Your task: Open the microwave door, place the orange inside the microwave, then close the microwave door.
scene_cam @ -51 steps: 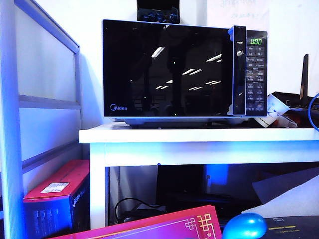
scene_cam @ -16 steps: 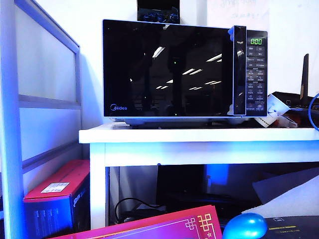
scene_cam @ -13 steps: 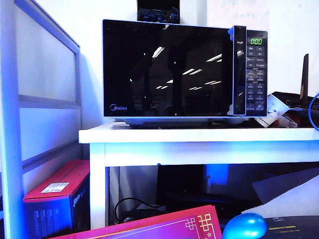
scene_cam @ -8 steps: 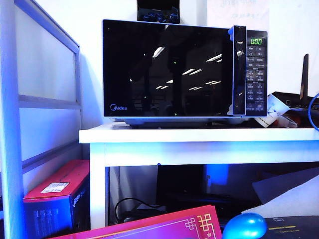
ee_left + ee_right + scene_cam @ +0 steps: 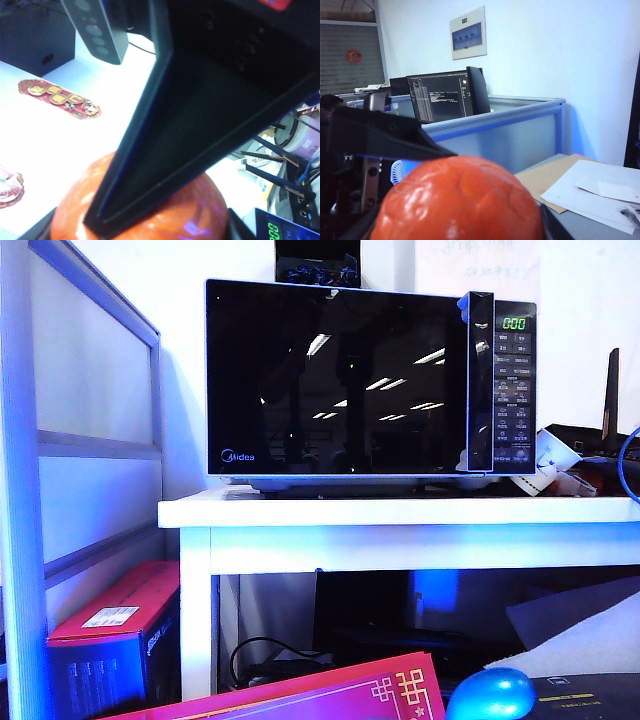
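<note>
One white table (image 5: 400, 510) is recorded, with the microwave (image 5: 370, 380) standing on it. The microwave door (image 5: 335, 380) is seen shut flush, its black glass mirroring ceiling lights, and the green display (image 5: 514, 324) is lit on the button panel to the right of the door. Below the microwave and to its left, a red box (image 5: 115, 635) is noted beside the table. Lower still, in front of the microwave and to its right, a shiny blue egg (image 5: 492, 693) is seen. Neither arm is caught in the exterior view. The orange (image 5: 460, 200) is outside the microwave; its place relative to the microwave cannot be told. In the right wrist view it is held by the right gripper (image 5: 492, 187), whose jaws stand wide and are closed against the fruit, with black finger parts on either side. In the left wrist view the same orange (image 5: 200, 210) is seen at the left gripper (image 5: 145, 200), one black finger (image 5: 200, 125) crossing in front of it. Whether these jaws grip the fruit cannot be told.
</note>
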Available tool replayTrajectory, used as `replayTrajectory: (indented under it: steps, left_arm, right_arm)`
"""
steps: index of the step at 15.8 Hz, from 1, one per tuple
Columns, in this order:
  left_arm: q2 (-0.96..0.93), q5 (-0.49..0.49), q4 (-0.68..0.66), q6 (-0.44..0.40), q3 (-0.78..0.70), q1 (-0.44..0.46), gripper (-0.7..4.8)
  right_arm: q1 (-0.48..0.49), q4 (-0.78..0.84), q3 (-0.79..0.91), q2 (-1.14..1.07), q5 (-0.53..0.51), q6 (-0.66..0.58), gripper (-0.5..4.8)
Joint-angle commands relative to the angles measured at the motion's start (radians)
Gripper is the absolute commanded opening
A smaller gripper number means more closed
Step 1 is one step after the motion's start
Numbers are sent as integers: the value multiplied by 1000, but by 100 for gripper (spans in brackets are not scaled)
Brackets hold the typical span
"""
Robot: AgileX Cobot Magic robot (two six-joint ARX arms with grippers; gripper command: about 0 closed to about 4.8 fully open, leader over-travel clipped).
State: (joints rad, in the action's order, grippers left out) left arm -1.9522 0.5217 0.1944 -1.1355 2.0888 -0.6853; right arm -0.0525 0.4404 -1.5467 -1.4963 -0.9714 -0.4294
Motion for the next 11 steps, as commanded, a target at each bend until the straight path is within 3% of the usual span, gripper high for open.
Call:
replayTrajectory:
  steps: [1,2,3,4,11]
  left_arm:
    - [7,-31,24,10,2,1,360]
    - [7,-31,24,10,2,1,360]
    - [7,-32,24,10,2,1,360]
    - [7,-31,24,10,2,1,360]
    - [8,-58,23,10,2,2,362]
  right_arm:
    - [-7,6,-5,5,-44,-5,139]
    - [-7,6,-5,5,-41,10,157]
    - [-7,7,-5,5,-42,23,370]
    - [-7,9,-5,5,-40,22,479]
    - [19,59,-5,7,32,22,479]
